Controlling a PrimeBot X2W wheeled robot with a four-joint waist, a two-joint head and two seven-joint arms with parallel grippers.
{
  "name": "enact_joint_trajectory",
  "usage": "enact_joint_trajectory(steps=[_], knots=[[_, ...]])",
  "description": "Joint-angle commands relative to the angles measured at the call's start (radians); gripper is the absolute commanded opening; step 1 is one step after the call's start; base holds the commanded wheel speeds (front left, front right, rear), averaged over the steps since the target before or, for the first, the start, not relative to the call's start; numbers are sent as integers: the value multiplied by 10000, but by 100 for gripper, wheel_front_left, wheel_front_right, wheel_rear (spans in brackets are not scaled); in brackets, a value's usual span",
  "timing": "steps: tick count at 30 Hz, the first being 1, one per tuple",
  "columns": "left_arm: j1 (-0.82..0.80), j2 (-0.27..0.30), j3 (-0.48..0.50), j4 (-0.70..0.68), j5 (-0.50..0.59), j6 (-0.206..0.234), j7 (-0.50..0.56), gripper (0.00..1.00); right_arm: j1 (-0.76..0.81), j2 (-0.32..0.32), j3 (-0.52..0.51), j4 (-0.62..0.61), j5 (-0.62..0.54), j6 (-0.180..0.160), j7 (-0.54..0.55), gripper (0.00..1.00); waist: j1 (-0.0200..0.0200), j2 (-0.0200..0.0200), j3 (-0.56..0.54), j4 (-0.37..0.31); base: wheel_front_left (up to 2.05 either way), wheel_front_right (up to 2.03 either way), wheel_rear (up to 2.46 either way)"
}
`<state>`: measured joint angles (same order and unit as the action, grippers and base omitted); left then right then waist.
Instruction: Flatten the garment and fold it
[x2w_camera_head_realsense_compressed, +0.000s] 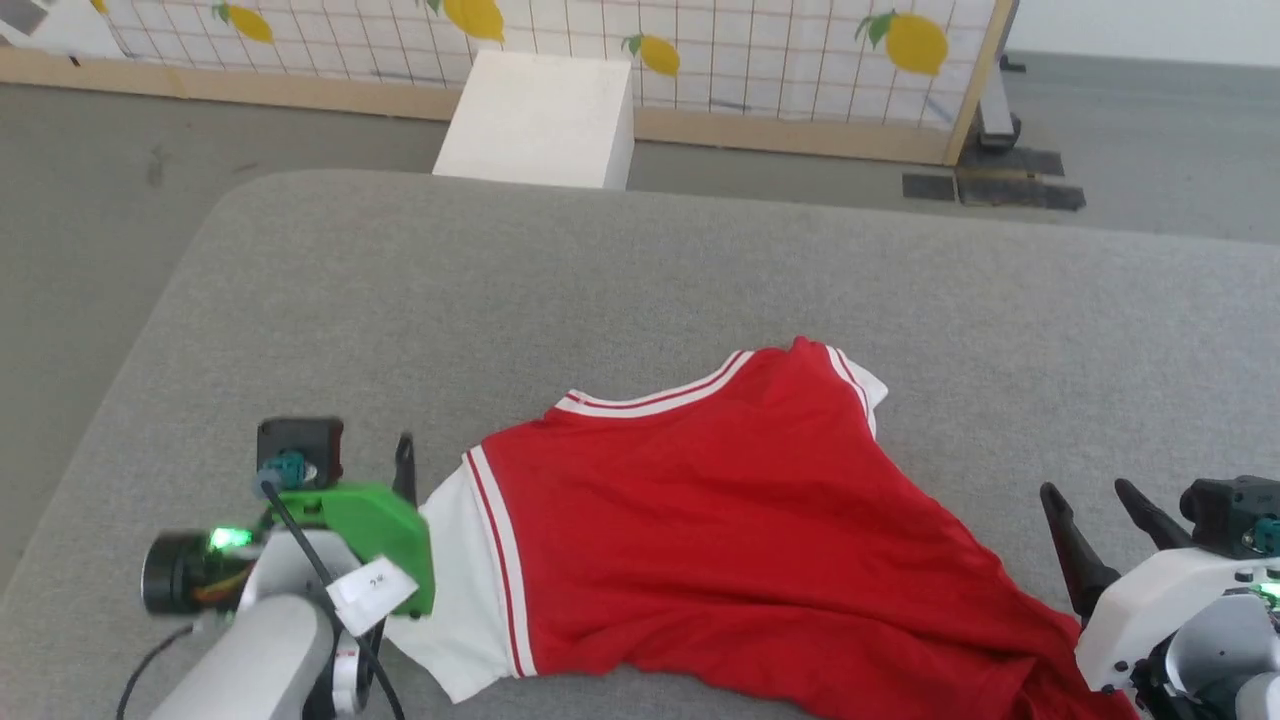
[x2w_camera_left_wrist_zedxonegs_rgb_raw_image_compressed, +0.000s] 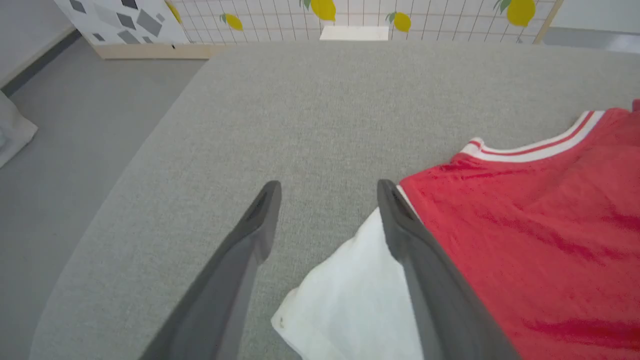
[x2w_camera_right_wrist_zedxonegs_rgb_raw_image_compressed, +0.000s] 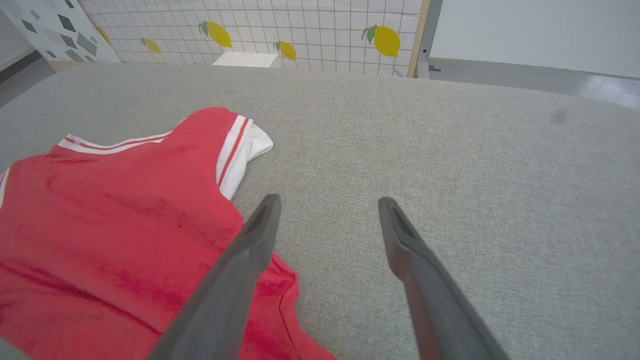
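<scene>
Head view: red T-shirt (x2w_camera_head_realsense_compressed: 720, 520) lies rumpled on the grey surface (x2w_camera_head_realsense_compressed: 600, 280) between left pincer (x2w_camera_left_wrist_zedxonegs_rgb_raw_image_compressed: 328, 187) and right pincer (x2w_camera_right_wrist_zedxonegs_rgb_raw_image_compressed: 330, 201), both gaping empty. Writing on the arm tag (x2w_camera_head_realsense_compressed: 372, 590) is illegible; white box (x2w_camera_head_realsense_compressed: 540, 120) and lemon-print screen (x2w_camera_head_realsense_compressed: 760, 50) stand beyond.

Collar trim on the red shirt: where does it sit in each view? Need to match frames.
Head view: collar trim at centre, on the shirt's far edge.
Left wrist view: collar trim at right edge, upper half.
Right wrist view: collar trim at left, upper half.
Shared landmark: white box before the lemon-print screen, at the top of all three.
</scene>
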<state>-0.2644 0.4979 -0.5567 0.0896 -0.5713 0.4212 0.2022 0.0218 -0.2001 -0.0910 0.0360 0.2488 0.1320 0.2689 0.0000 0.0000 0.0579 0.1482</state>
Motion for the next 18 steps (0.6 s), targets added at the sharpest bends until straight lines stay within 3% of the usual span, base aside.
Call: enact_joint_trajectory(steps=[1,8,13,18], knots=[[-262,-66,17,-210,243,-209,-443,100,93,-54,94,-54,85,-13,74,100,0,0,-174,119,0,0,0],[-256,-238,-530,-543,918,-1081,-2531,100,-291,-664,1043,-298,506,-13,720,100,0,0,-133,494,0,0,0],[69,-360,-792,-356,1151,-1077,-3131,100,-1094,-1339,1929,-270,802,-13,1560,100,0,0,229,759,0,0,0],[122,-542,-971,-325,1208,-1095,-3342,100,-2613,-2007,2829,251,1275,-13,3186,100,0,0,810,1090,0,0,0]])
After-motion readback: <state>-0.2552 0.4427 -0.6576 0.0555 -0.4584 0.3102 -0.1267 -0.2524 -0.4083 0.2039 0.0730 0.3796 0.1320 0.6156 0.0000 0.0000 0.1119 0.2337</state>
